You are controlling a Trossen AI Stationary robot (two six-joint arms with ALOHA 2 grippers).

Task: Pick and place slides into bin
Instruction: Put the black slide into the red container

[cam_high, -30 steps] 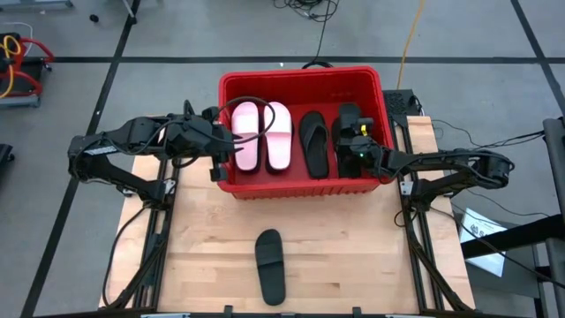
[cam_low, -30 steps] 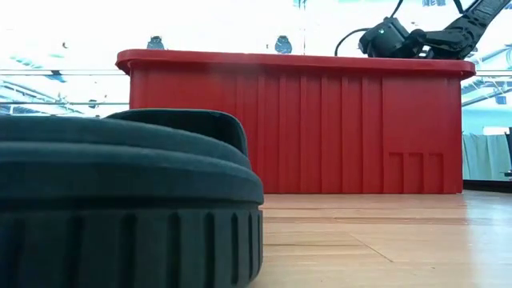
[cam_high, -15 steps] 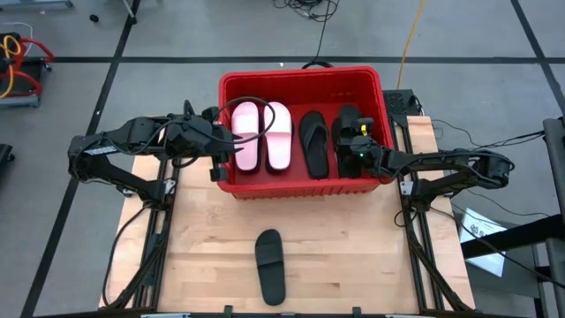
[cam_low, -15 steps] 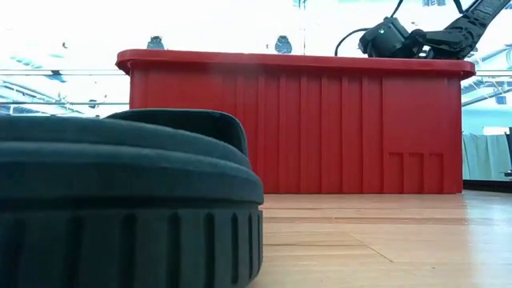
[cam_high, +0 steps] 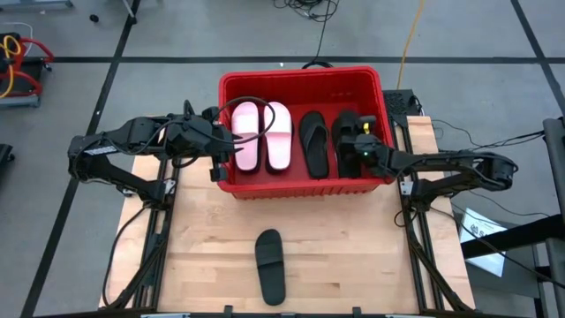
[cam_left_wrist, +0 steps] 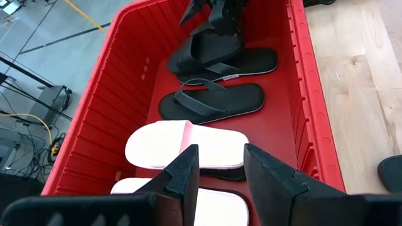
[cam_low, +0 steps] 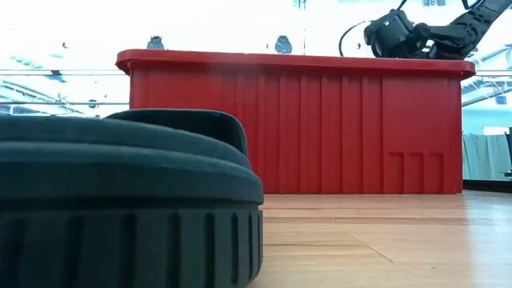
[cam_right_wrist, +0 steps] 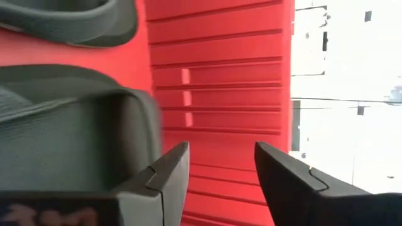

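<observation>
Right end effector [cam_high: 356, 134] spread open above black slide [cam_high: 346, 141], apparently released, in bin [cam_high: 300, 79].

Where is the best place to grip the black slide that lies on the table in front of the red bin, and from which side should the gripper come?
Probably across the band of the black slide, coming straight down from above. It lies flat and alone on the table, and the raised band near its end toward the bin gives the fingers an edge to close on.

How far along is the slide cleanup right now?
Done: the pink pair, a flip-flop and a black slide lie in the bin. The open right pincer is over that slide; left pincer holds nothing. Left: one black slide on the table.
</observation>
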